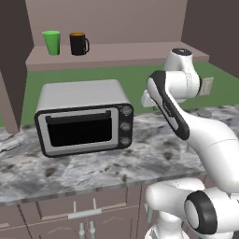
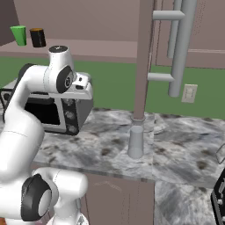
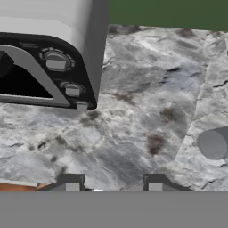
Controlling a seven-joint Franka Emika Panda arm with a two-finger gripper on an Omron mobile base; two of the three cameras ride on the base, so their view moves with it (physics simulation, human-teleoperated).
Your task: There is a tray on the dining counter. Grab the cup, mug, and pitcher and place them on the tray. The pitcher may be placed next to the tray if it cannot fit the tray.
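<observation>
At the upper left of the left base view, the bright green cup (image 1: 52, 42) and the black mug (image 1: 78, 44) stand side by side on a brown shelf (image 1: 130, 52); the mug's inside shows orange at its rim, and I cannot tell whether either holds anything. The pale grey, slim cylindrical pitcher (image 2: 136, 142) stands upright on the marbled counter (image 2: 176, 145) at the centre of the right base view. In the hand view the gripper (image 3: 113, 185) hangs above bare stone, jaws partly parted with nothing between them. The boxy silver toaster oven (image 1: 82, 116) has a dark glass door.
</observation>
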